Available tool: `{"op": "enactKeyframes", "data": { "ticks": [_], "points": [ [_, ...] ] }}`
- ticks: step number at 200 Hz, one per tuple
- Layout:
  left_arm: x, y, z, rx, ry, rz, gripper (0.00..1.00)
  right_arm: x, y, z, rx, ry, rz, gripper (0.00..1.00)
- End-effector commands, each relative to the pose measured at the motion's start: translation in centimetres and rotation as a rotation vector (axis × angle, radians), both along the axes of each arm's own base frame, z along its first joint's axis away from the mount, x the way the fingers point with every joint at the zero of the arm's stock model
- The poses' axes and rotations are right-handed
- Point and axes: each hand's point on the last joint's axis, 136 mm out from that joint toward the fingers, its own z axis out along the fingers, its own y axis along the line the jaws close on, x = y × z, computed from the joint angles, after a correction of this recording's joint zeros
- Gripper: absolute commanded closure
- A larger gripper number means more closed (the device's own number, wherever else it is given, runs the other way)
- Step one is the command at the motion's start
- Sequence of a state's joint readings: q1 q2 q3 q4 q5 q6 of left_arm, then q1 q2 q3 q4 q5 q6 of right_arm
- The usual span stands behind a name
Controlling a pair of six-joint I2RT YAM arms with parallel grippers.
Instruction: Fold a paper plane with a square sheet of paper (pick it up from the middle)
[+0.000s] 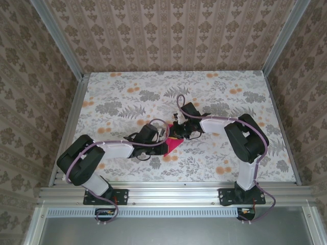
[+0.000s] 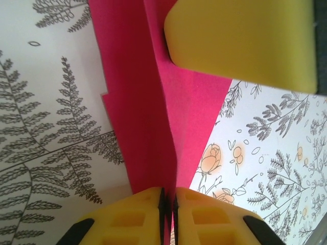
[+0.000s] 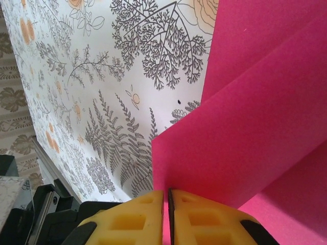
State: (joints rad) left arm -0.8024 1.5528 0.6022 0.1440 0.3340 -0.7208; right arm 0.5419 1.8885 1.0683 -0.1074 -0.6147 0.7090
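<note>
We are mid-fold: the square sheet of paper [image 1: 172, 145], creased into layered flaps, sits near the middle of the table [image 1: 230, 168], a little toward its near edge. Our left gripper [image 2: 167, 196] is pinched almost closed on a raised crease, and our right gripper [image 3: 166, 196] is clamped likewise on a flap. Next, we judge, one grip must anchor while the other swings its flap over

- Table [image 1: 127, 87] centre blocked: left gripper [image 2: 168, 200] and right gripper [image 3: 166, 201], jaws pinched on the pink paper [image 1: 172, 146], crowd together.
- Left arm [image 1: 115, 149] bars 8–9 o'clock of the paper; right arm [image 1: 219, 124] bars 3–4 o'clock.
- Clear passage from 11 through 12 o'clock; narrow strip at 6.
</note>
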Motion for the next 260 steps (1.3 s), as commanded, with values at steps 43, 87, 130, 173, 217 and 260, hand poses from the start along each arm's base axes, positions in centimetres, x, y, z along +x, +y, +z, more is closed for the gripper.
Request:
{"op": "enactKeyframes", "data": {
  "ticks": [43, 87, 130, 173, 217, 260],
  "points": [
    [0.1, 0.5, 0.0, -0.015, -0.001, 0.031, 1.00, -0.5, 0.6, -0.7, -0.006, 0.036, 0.035, 0.87],
    [-0.4, 0.9, -1.1, -0.008, 0.023, 0.043, 1.00, -0.5, 0.8, -1.1, -0.008, 0.046, 0.040, 0.87],
    [-0.4, 1.0, -1.2, -0.002, 0.028, 0.043, 0.98, -0.2, 0.7, -1.8, -0.027, 0.050, 0.035, 0.87],
    [-0.6, 1.4, -0.8, 0.006, 0.025, 0.053, 0.83, 0.0, 0.2, -3.0, -0.075, 0.058, 0.017, 0.88],
    [-0.5, 2.9, 1.7, -0.018, -0.036, 0.123, 0.73, -0.1, 0.3, -3.6, -0.070, 0.071, 0.017, 0.88],
    [-0.1, 5.1, 4.7, -0.028, -0.102, 0.212, 0.74, 0.0, 0.4, -3.5, -0.062, 0.068, 0.016, 0.88]
  ]
}}
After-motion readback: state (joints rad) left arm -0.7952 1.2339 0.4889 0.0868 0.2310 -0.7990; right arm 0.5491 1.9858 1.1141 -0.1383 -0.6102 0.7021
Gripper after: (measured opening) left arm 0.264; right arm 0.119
